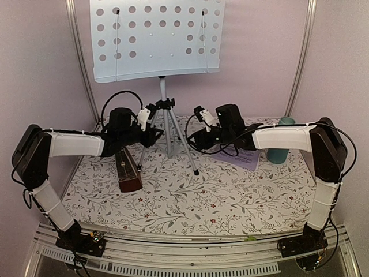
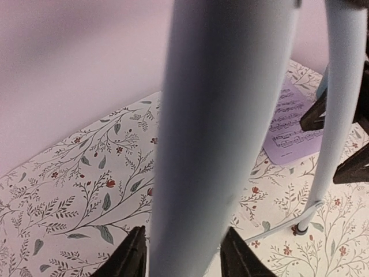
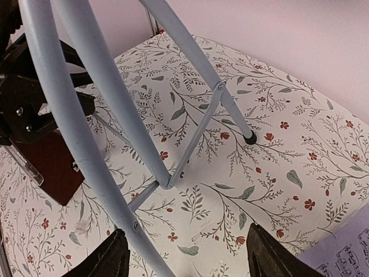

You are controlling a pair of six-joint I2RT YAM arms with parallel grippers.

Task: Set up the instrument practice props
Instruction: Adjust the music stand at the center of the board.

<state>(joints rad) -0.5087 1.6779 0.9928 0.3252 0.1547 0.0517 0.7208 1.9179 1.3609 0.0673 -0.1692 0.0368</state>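
The music stand [image 1: 155, 37] is matt painted metal, its legs [image 2: 219, 115] smooth tubing. The metronome [image 1: 128, 171] looks glossy, the sheet-music pages [image 1: 245, 157] matt paper.

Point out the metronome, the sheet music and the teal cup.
metronome [image 1: 129, 173], top external view, front face
sheet music [image 1: 245, 158], top external view, bare lilac page
teal cup [image 1: 278, 156], top external view, lower side wall

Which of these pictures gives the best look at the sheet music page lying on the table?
The left wrist view: the sheet music page lies largely uncovered there, staves visible. The top view shows only a lilac strip beneath the right arm; the right wrist view catches just one corner.
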